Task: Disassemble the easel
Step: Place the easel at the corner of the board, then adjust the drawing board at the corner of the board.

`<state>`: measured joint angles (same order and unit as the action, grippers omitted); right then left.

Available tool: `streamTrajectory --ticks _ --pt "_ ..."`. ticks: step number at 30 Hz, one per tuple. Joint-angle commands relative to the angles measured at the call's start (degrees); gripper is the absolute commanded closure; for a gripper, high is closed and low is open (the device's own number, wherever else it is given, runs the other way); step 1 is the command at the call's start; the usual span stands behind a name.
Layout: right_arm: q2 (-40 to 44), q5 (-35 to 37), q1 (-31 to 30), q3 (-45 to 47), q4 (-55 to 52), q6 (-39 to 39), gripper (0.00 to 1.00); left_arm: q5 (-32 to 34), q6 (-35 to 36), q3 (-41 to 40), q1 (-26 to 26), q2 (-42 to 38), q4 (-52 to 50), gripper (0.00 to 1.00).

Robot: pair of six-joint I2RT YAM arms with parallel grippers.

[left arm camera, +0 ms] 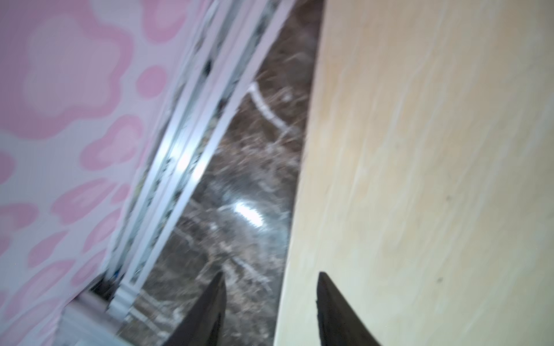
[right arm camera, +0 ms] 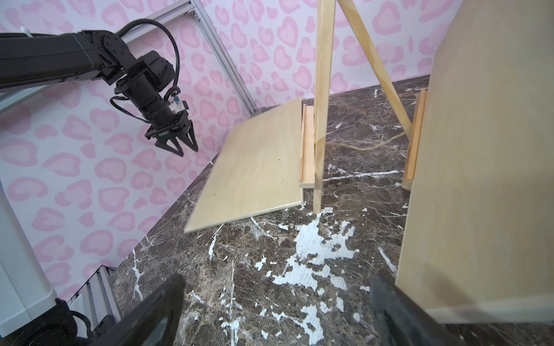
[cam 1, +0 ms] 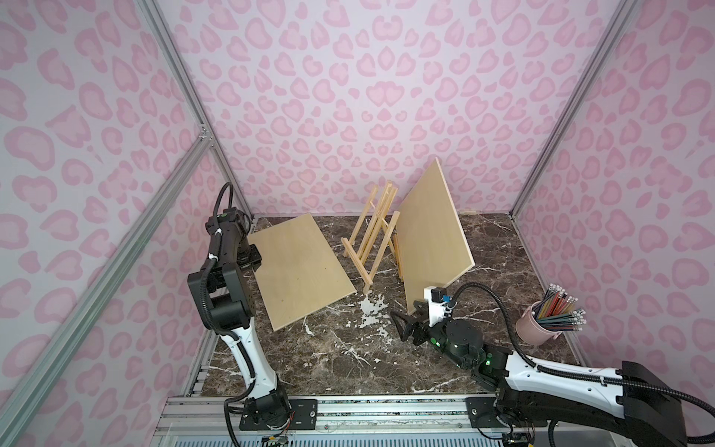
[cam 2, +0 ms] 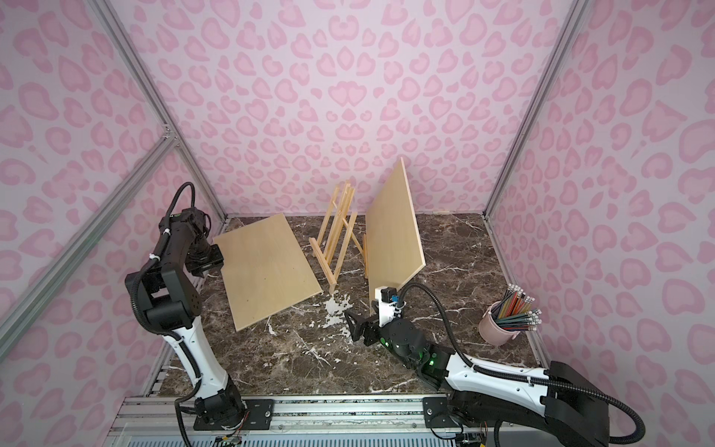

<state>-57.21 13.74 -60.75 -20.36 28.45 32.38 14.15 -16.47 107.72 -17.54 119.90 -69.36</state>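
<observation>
Easel (cam 1: 374,226): upright on counter (cam 1: 348,360), between two boards, well apart from both jaws. Left jaws: partly open, empty, just beside low board (cam 1: 300,267). Right jaws: wide, empty, near leaning board (cam 1: 429,240).

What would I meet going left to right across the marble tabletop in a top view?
Pale rectangular plywood board → small wooden easel → second plywood board standing on edge → pink cup of coloured pencils.

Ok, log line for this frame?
left gripper open, near left board | right gripper open, by right board corner | easel standing
</observation>
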Motion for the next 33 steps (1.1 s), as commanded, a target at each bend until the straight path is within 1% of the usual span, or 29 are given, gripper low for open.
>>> streamTrajectory --ticks 1,5,7,10,13,14,16,19,23,26,29,31,33 --pt "-0.18 0.90 0.02 0.32 1.57 0.05 0.03 8.14 -0.41 -0.05 0.23 -0.37 -3.07 0.47" --pt "-0.07 1.03 -0.03 0.28 1.43 0.09 0.03 5.49 -0.54 0.25 0.46 -1.02 -3.06 0.46" --pt "-0.01 1.03 0.02 0.32 1.44 0.07 0.03 4.25 -0.73 0.68 1.47 -1.56 -3.10 0.46" --pt "-0.07 1.07 0.02 0.25 1.39 0.06 0.03 0.87 -2.27 1.28 4.69 -3.21 -2.77 0.46" --pt "0.23 1.32 0.02 0.32 1.30 0.20 0.03 -3.44 -6.97 -1.01 9.21 -6.65 -0.88 0.50" --pt "0.30 1.59 0.01 0.39 1.26 0.28 0.03 -4.93 -10.11 -2.27 10.85 -7.91 -0.24 0.53" --pt "0.50 2.22 0.01 0.57 1.26 0.38 0.04 -7.80 -16.28 -5.51 13.93 -10.05 1.54 0.64" --pt "0.85 3.20 0.11 0.75 1.14 0.57 0.05 -9.55 -24.20 -11.04 19.85 -12.77 6.79 0.98" --pt "1.72 4.08 0.11 1.14 1.30 0.58 0.06 -12.06 -30.56 -14.79 27.43 -13.38 13.91 0.99" --pt "2.02 4.35 0.11 1.41 1.52 0.40 0.06 -14.23 -34.57 -17.14 30.97 -13.02 19.71 0.98" --pt "1.68 4.46 0.11 1.32 1.39 0.17 0.06 -15.58 -38.88 -20.14 33.23 -12.30 25.72 0.98" --pt "1.40 4.50 0.11 1.23 1.49 0.05 0.06 -16.03 -41.46 -21.60 33.94 -11.37 28.87 0.98" --pt "1.06 4.53 0.11 1.22 1.59 0.02 0.06 -17.75 -43.64 -23.89 34.19 -10.47 34.65 0.98"
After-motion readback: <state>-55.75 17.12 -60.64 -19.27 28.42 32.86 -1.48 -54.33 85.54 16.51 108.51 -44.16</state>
